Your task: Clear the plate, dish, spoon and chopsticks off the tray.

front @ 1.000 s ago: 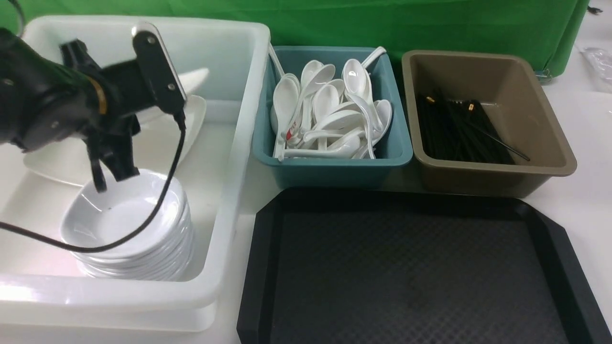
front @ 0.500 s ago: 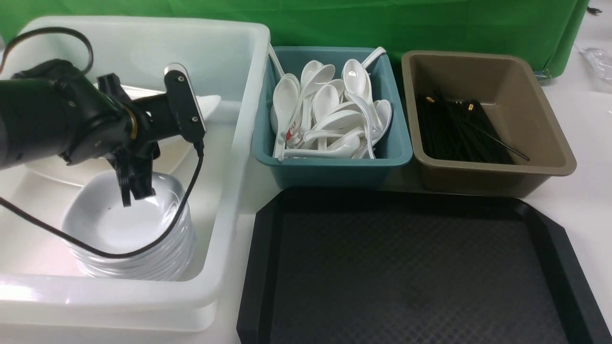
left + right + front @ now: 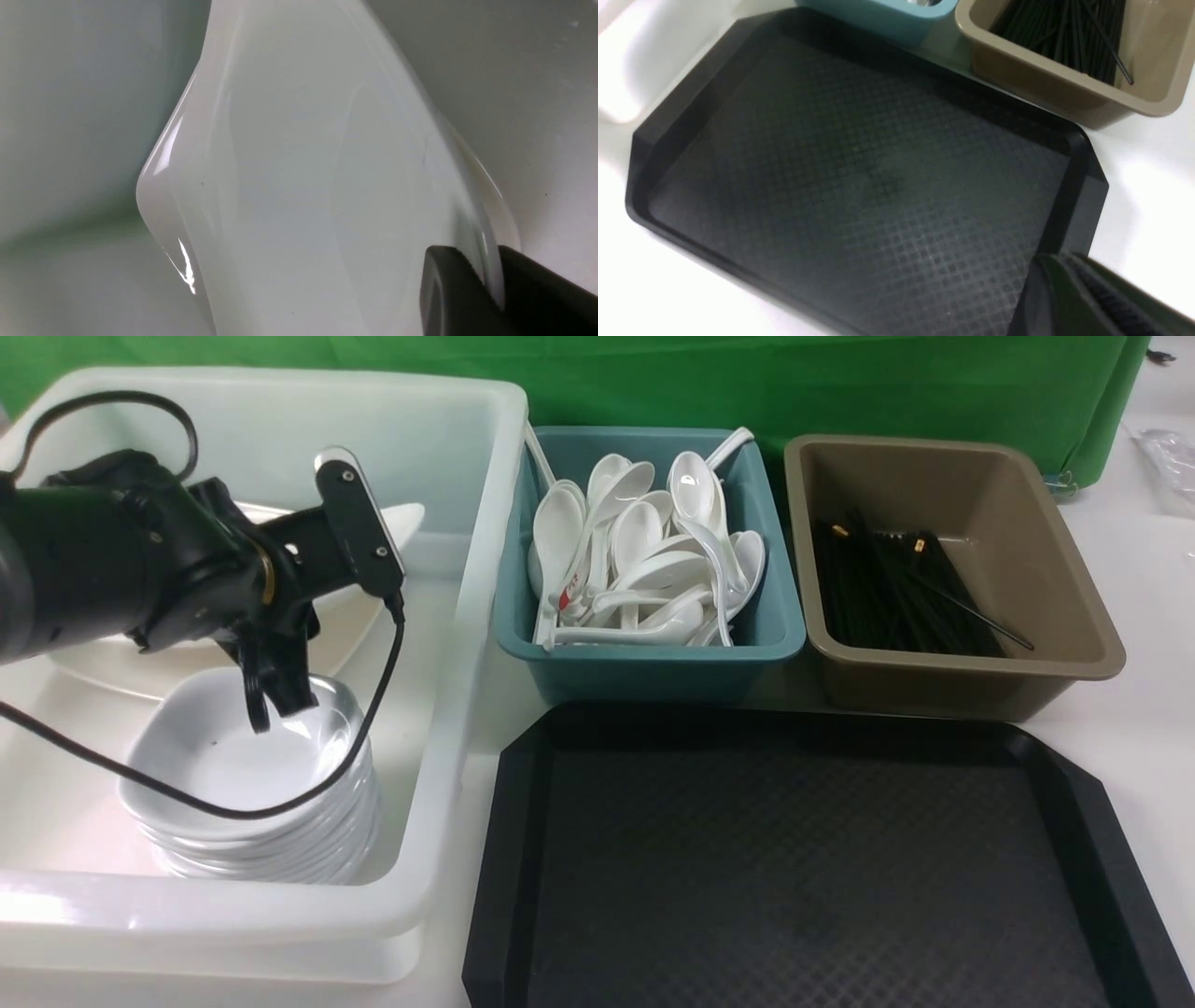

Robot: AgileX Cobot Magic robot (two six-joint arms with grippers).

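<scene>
The small white dish (image 3: 233,761) lies on top of a stack of like dishes inside the white tub (image 3: 467,644). My left gripper (image 3: 271,709) points down at its far right rim. In the left wrist view the two black fingers (image 3: 448,289) are on either side of the thin rim of a white plate, and my left gripper (image 3: 490,284) is starting to open. The black tray (image 3: 803,859) is bare. My right gripper (image 3: 1069,284) hangs shut over the tray's (image 3: 859,177) corner, holding nothing. A large white plate (image 3: 103,667) rests behind the stack.
A teal tub (image 3: 653,658) holds several white spoons (image 3: 644,560). A brown tub (image 3: 962,677) holds several black chopsticks (image 3: 896,588). Both stand just behind the tray. A green cloth hangs at the back. The left arm's cable loops over the dish stack.
My left gripper moved rightward and slightly down over the dish stack, a white plate shifting with it. Over the last half second it barely moved. The tray and tubs are unchanged.
</scene>
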